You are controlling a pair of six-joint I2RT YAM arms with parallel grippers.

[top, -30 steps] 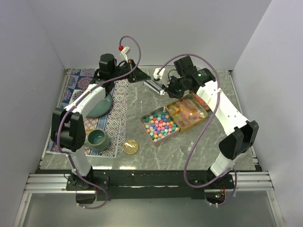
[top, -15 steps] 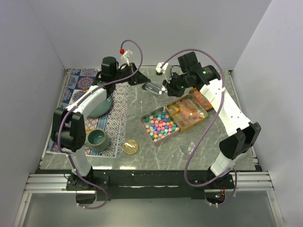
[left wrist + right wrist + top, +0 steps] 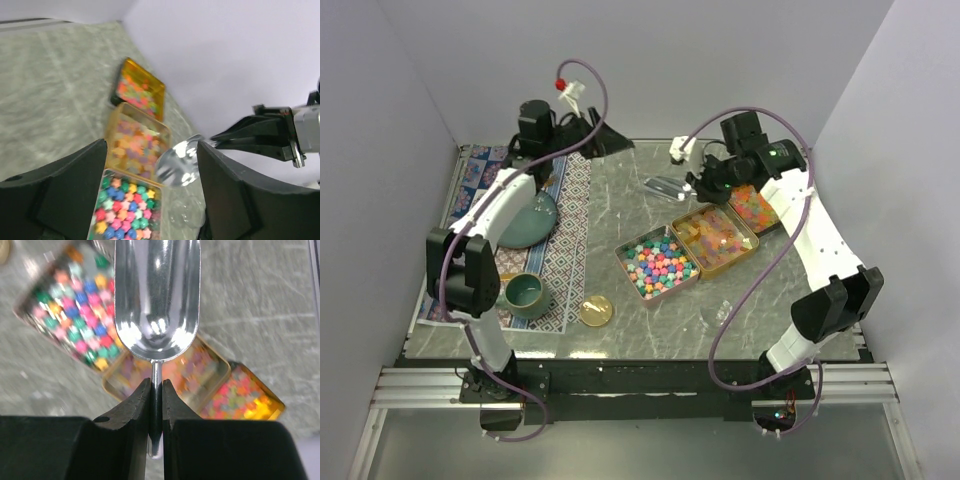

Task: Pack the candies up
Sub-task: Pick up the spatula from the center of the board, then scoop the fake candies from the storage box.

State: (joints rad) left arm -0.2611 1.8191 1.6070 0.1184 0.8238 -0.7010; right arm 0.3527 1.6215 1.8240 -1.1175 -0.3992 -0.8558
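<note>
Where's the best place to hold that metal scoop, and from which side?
Grip the scoop by its thin handle, from the end behind the bowl. The bowl is wide, curved and shiny; the handle is a narrow rod that jaws can close on. The right gripper is shut on it that way, leaving the bowl free.

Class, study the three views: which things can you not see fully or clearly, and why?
Top view: the right arm covers part of the far candy box; the left arm covers part of the green plate.
Right wrist view: the scoop runs off the top edge; the candies behind are blurred.
</note>
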